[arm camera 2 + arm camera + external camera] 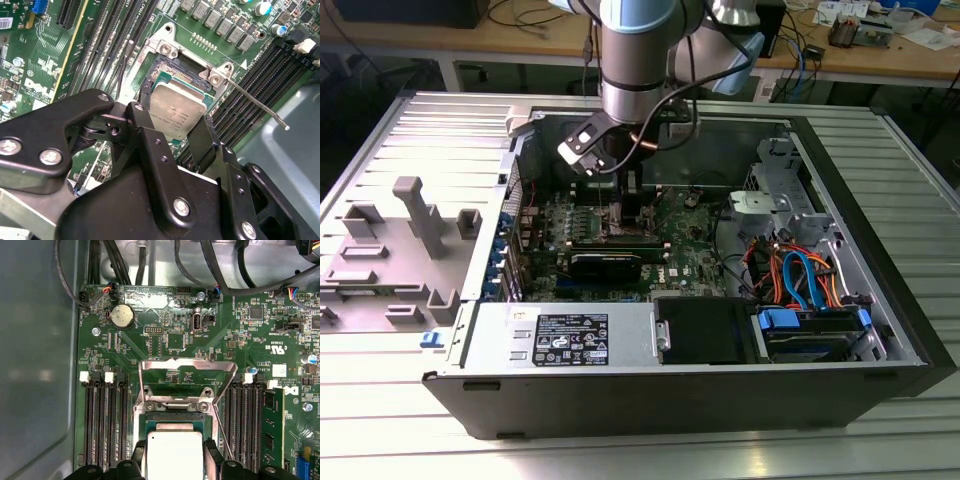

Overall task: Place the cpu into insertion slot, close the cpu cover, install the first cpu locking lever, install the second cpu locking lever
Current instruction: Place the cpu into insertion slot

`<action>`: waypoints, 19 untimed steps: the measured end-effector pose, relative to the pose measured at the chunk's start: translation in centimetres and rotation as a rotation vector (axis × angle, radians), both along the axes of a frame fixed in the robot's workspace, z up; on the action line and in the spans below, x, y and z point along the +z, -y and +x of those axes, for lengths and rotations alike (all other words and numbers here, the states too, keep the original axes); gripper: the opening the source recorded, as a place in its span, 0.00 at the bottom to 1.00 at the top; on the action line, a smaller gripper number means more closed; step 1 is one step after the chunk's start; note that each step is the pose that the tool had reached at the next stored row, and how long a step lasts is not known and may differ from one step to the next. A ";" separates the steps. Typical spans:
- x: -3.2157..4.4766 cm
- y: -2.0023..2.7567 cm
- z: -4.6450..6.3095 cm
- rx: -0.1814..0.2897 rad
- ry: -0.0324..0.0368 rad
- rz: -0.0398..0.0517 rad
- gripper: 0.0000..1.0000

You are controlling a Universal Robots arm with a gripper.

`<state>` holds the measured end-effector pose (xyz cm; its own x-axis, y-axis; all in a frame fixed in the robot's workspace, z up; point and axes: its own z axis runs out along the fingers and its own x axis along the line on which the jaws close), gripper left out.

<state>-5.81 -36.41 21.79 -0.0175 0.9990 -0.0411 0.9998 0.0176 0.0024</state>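
In both wrist views my gripper (172, 127) (174, 456) has its black fingers (142, 120) closed on two opposite sides of the cpu (177, 105) (172, 450), a flat square chip with a silver top. The chip hangs tilted just over the open insertion slot (167, 70) (172, 416) on the green motherboard. The cpu cover (187, 364), a thin silver frame, stands swung up behind the slot. One thin locking lever (255, 102) (222, 437) sticks out loose beside the slot. In the exterior view the gripper (610, 200) reaches down into the open computer case.
Black memory slots (102, 425) flank the socket on both sides, with a memory stick (272, 425) in one. A coin battery (122, 316) and cables (120, 265) lie beyond the cover. The power supply (570, 335) and drive cage (810, 330) line the case front. A grey fixture (390, 240) sits at the exterior view's left.
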 end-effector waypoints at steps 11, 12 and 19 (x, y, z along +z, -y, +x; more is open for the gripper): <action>-0.82 0.03 0.0 0.001 -0.0003 -0.0002 0.55; -0.89 0.05 0.0 0.001 -0.0002 0.0000 0.55; -1.23 0.27 0.0 0.001 -0.0004 -0.0001 0.55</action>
<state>-5.83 -36.68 20.56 -0.0184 0.9990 -0.0412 0.9998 0.0185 0.0020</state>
